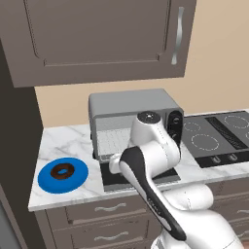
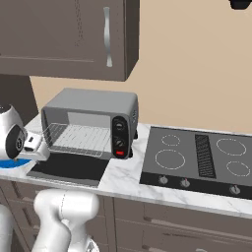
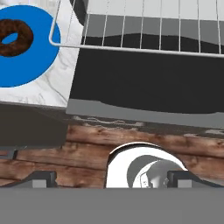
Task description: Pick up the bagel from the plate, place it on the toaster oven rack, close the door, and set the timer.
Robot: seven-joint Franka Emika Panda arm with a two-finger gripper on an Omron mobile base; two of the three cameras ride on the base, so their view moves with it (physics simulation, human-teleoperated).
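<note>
My pincer (image 3: 111, 177) is spread wide and holds nothing. Bagel (image 1: 62, 171) sits on the plate (image 1: 78, 181), on the tabletop (image 1: 63, 138) left of the oven. Door (image 2: 69, 170) lies flat open, rack (image 2: 81, 138) exposed, ready for loading.

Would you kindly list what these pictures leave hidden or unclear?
- Right base view: the plate is mostly hidden behind the arm, and the bagel on it is covered.
- Left base view: the arm hides the middle of the open door and part of the toaster oven rack.
- Hand view: the bagel is cut by the left edge.
- Oven knob markings are too small to read.
</note>
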